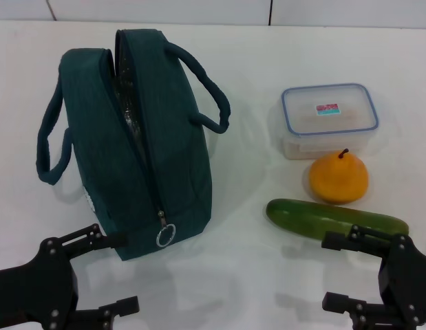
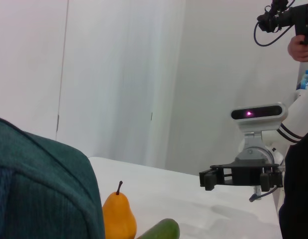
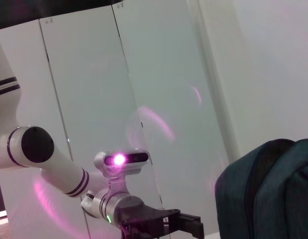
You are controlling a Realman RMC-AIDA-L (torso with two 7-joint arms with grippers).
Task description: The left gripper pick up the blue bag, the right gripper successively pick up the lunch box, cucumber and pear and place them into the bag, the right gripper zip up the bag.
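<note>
Teal blue bag upright on table, part unzipped, one each lunch box, pear, cucumber to its right; head view only: box; left gripper and right gripper both spread, empty, near edge.

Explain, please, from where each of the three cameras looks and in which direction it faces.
Head view: looks forward and down at the blue bag, lunch box, pear, cucumber; left pincer and right pincer show, both open.
Left wrist view: looks sideways across the table past the bag to the right pincer.
Right wrist view: looks sideways at the bag and left pincer.
Shared: the bag appears in all three.
</note>
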